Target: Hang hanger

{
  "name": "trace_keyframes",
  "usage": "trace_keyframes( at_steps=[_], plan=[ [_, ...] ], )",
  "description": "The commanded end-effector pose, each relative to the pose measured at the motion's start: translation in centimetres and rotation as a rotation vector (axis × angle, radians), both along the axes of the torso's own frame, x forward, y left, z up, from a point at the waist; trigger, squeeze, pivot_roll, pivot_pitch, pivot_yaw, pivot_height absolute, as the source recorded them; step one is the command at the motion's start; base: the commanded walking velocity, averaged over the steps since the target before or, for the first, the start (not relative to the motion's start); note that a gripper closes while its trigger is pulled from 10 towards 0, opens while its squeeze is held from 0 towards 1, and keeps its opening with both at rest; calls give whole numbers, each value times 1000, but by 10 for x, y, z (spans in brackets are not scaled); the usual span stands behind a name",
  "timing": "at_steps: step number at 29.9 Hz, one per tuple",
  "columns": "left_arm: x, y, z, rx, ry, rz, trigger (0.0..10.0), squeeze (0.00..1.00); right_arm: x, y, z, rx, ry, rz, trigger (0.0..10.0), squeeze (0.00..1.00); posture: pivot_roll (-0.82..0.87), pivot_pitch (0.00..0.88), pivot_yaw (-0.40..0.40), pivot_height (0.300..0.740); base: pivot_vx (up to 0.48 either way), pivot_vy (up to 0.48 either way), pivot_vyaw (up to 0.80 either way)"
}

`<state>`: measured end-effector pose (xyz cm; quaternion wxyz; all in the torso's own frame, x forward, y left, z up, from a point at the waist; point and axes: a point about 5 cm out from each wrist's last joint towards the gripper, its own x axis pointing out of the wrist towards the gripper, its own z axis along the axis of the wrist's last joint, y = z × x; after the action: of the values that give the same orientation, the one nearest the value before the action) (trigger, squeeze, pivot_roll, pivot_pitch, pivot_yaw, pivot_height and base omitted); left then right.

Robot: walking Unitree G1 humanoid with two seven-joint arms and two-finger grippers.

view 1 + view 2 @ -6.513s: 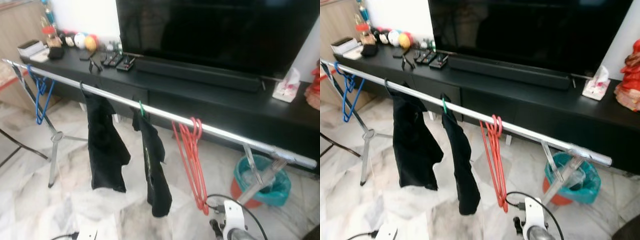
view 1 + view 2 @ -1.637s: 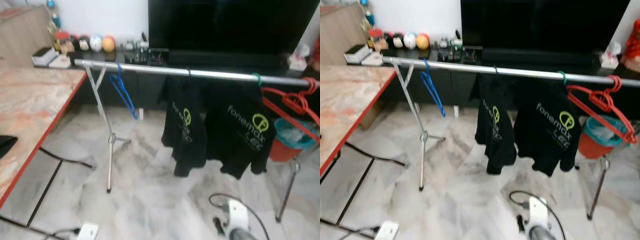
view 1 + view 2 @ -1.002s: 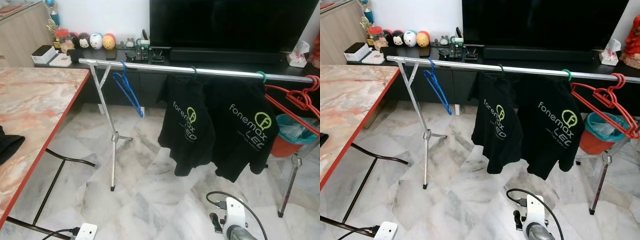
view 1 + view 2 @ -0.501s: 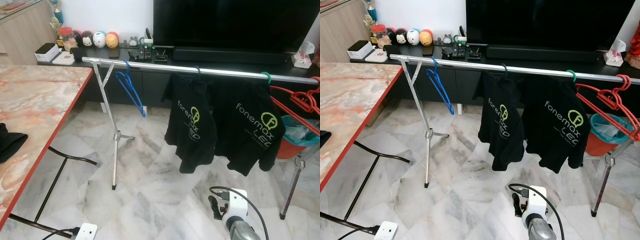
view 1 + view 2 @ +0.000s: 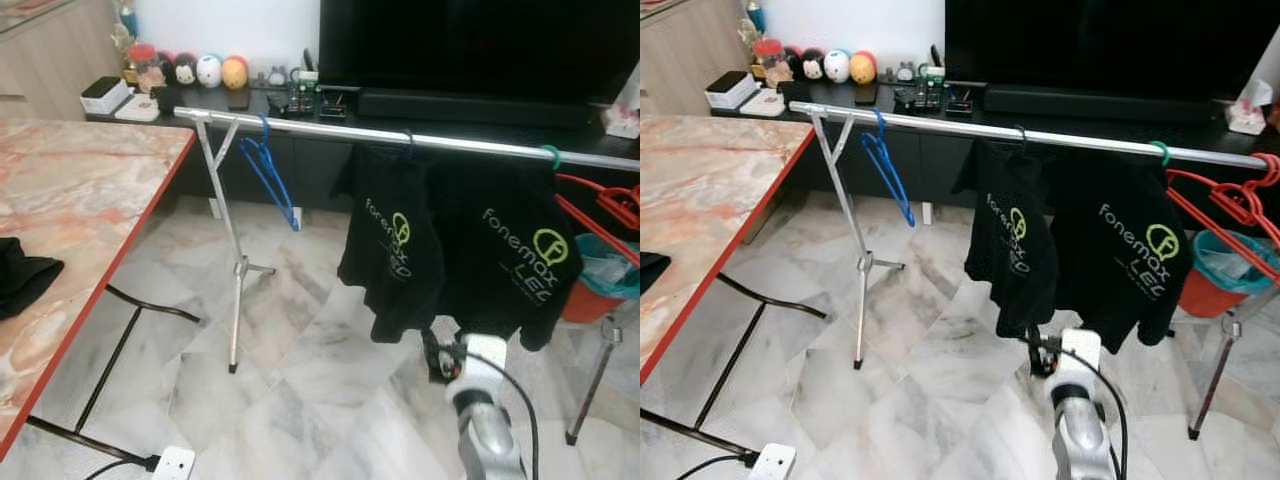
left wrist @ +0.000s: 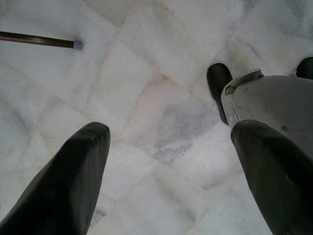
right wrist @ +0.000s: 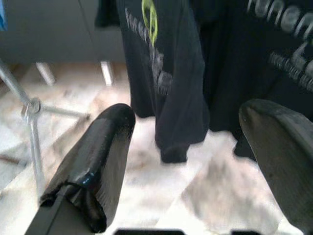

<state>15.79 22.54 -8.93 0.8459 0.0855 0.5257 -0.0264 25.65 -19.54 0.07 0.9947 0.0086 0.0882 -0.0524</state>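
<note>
Nearest, the right arm [image 5: 1078,420] is reaching forward low over the marble floor [image 5: 300,390], its right gripper [image 7: 195,161] pointing at the hanging shirts with both black fingers [image 7: 98,156] spread wide apart and pinching nothing. The left gripper [image 6: 171,161] is hanging down over the floor tiles, fingers also spread wide and empty, with the robot's foot [image 6: 217,81] beside it. A white part of the left arm is showing above the floor near left. A marble table with a red edge [image 5: 90,200] is sitting at the left, a black cloth [image 5: 22,278] lying on it. Farther out, a silver rail [image 5: 330,130] is running left to right on a metal stand [image 5: 232,270]. A blue hanger [image 5: 270,175] is hanging on the rail near its left end. Two black shirts [image 5: 395,250] [image 5: 510,260] with green logos are hanging toward the middle and right. Red hangers [image 5: 1230,220] are hanging at the rail's right end, with a teal-lined bin [image 5: 1230,270] below them. Farthest, a black TV console [image 5: 300,110] with round toys [image 5: 210,70] and a TV [image 5: 470,45] is standing against the wall.
</note>
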Motion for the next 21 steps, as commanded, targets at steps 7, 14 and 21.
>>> trace_keyframes(
  at_steps=[7, 14, 21],
  plan=[
    [-5, 1, -2, 10, 13, -6, 10000, 0, 4, 1, 19, -16, -114, 17, 10000, 0, -4, 0, 15, 740, 0, 0, 0],
    [-4, 1, -1, 10, 9, -2, 10000, 0, 12, 4, 28, -39, -128, 42, 10000, 0, 3, 0, 10, 740, 212, 0, 113],
    [-2, 1, -1, 9, 5, 0, 10000, 0, 19, 9, 33, -13, -131, 58, 10000, 0, -7, 0, 12, 740, 298, 0, 396]
  ],
)
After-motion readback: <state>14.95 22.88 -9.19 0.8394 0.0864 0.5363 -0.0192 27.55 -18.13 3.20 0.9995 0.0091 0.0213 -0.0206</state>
